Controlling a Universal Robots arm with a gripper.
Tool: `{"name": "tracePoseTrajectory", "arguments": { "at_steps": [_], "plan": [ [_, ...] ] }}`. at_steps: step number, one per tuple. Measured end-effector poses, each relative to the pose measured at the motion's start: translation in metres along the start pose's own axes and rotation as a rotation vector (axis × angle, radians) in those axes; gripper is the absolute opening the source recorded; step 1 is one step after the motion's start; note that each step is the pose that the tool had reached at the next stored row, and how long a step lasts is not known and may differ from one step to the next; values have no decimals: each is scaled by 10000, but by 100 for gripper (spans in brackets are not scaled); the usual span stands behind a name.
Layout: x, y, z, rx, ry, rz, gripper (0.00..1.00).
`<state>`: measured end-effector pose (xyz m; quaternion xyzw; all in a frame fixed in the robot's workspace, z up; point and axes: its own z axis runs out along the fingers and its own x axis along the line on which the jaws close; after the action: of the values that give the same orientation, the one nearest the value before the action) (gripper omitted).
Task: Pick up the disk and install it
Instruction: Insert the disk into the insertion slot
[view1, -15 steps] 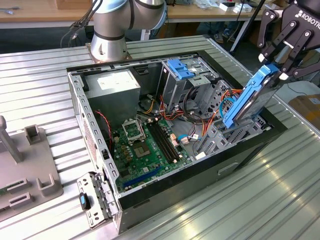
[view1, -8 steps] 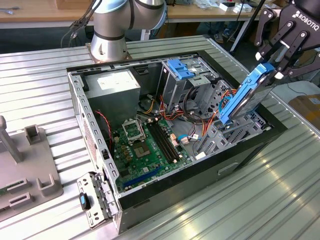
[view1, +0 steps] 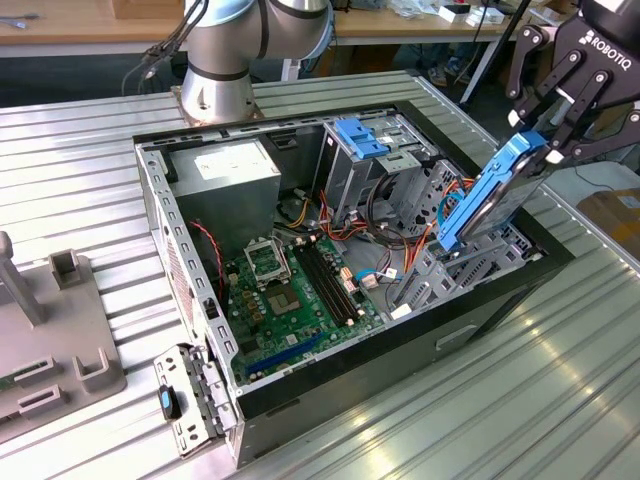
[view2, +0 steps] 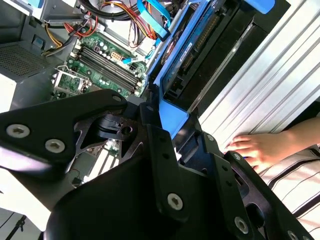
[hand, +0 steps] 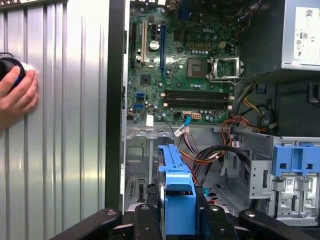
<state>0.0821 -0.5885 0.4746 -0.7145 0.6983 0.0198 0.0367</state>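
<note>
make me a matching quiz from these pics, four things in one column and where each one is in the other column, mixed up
Things:
1 disk
2 motherboard
3 hand
4 blue latch

Places:
a on the table beside the case
b in the gripper, tilted over the case
c flat on the case floor
d atop the metal cage

Pairs: 1-b, 2-c, 3-a, 4-d

Lettering (view1: 603, 45) marks the tool (view1: 545, 150), a label (view1: 222, 160) the power supply (view1: 235, 205).
</note>
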Motion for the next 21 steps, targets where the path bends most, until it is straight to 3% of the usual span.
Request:
{"name": "tracePoseTrajectory", "arguments": {
  "at_steps": [15,21],
  "plan": [
    [9,53,121,7,0,57,37],
    [38,54,129,8,-2,57,37]
  ]
}}
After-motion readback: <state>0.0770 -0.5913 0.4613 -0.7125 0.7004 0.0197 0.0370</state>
